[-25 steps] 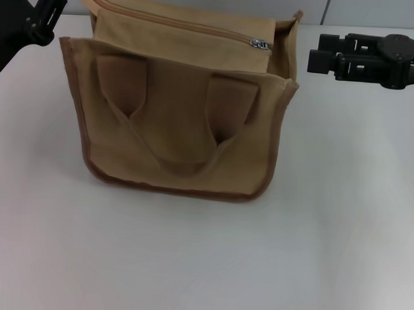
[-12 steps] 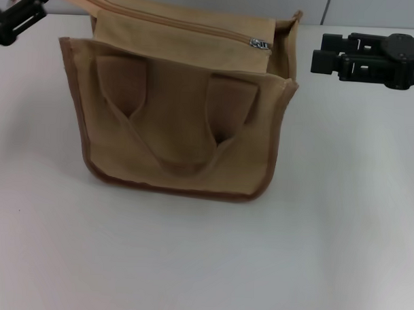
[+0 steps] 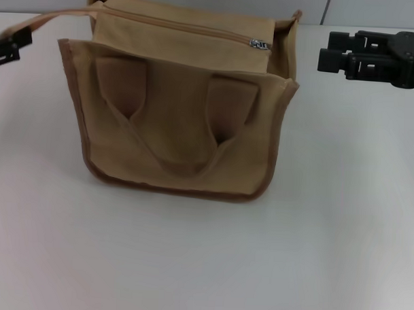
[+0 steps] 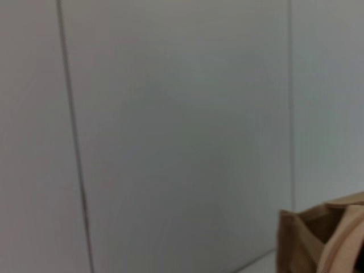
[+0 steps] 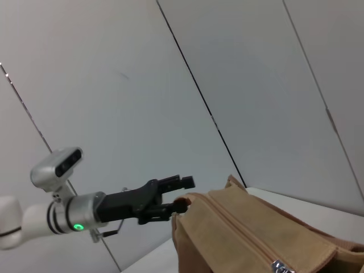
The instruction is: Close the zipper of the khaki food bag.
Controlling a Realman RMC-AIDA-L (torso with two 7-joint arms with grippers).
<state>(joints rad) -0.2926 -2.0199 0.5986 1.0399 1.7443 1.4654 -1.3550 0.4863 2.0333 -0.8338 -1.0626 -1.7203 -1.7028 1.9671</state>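
Note:
The khaki food bag (image 3: 181,127) stands upright in the middle of the white table. Its zipper (image 3: 184,28) runs along the top, with the silver pull tab (image 3: 260,43) at the right end. My left gripper (image 3: 19,34) is at the far left edge, open at the bag's rear handle strap (image 3: 59,15), which stretches out to the left. The right wrist view shows the left gripper (image 5: 179,199) at the bag's (image 5: 244,239) far end. My right gripper (image 3: 327,56) hovers right of the bag, apart from it, empty, fingertips wide apart.
The front handle (image 3: 179,161) hangs down the bag's near face. The white table (image 3: 203,264) spreads in front of and beside the bag. A grey panelled wall (image 4: 170,114) stands behind the table.
My left gripper has moved left and down, pulling the rear handle strap out flat. My right gripper has drawn back a little to the right, away from the pull tab.

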